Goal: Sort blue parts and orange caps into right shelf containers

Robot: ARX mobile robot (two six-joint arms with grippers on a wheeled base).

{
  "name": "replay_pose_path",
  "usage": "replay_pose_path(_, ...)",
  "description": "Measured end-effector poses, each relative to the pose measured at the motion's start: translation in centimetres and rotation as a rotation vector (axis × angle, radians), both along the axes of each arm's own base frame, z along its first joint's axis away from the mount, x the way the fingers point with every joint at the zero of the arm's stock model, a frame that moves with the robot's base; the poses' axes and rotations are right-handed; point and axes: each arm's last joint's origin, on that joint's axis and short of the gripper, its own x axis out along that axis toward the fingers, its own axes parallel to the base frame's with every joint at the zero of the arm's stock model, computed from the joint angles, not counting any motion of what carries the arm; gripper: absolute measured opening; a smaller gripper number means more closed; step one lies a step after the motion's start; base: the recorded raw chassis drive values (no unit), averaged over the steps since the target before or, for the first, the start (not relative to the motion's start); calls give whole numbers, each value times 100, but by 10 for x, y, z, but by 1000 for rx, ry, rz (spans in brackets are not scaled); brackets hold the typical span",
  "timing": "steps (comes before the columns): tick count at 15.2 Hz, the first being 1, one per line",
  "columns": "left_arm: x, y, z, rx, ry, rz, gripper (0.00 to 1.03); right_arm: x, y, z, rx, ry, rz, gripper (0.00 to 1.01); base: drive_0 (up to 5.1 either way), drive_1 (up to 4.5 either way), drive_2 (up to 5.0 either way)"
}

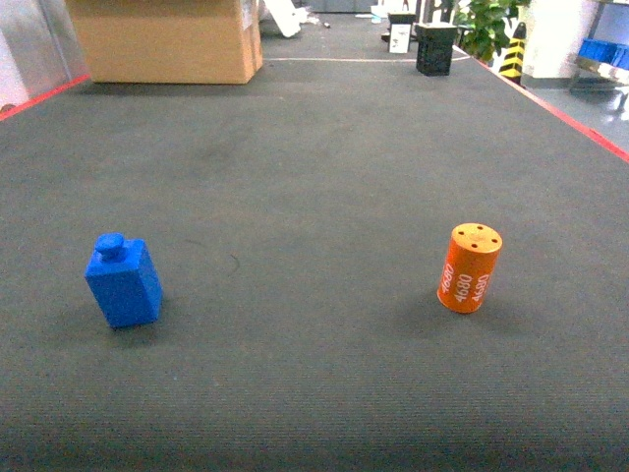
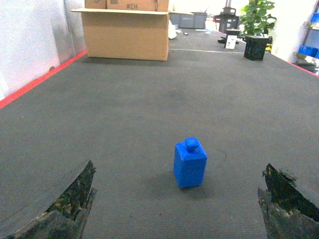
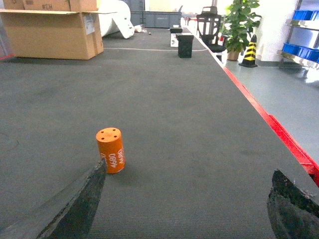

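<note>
A blue part [image 1: 124, 280], a small block with a knob on top, stands on the dark mat at the left. An orange cap [image 1: 470, 267] with white numbers stands upright at the right. In the left wrist view the blue part [image 2: 190, 163] is ahead of my open left gripper [image 2: 177, 206], beyond the fingertips. In the right wrist view the orange cap [image 3: 110, 150] stands just past the left finger [image 3: 82, 204] of my open right gripper [image 3: 187, 209]. Blue shelf containers [image 3: 300, 51] show far off at the right. Neither gripper appears in the head view.
A large cardboard box [image 1: 167, 39] stands at the far left of the mat and a black crate [image 1: 436, 48] at its far end. A red strip [image 3: 279, 134] marks the mat's right edge. A potted plant [image 3: 238, 22] and a striped cone [image 3: 248, 52] are beyond it.
</note>
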Motion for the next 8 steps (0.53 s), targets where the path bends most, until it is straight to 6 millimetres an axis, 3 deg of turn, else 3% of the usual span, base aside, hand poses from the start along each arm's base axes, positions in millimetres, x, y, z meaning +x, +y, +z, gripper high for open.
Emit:
replay_pose_path(5, 0, 0, 0, 0, 0, 0, 98, 0, 0, 0, 0, 0, 0, 98, 0, 0, 0)
replay_pose_path(6, 3, -1, 1, -38, 8, 82, 98, 0, 0, 0, 0, 3, -4, 98, 0, 0, 0)
replay_pose_path(8, 32, -3, 20, -97, -14, 173, 98, 17, 11, 8, -6, 36, -176, 98, 0, 0, 0)
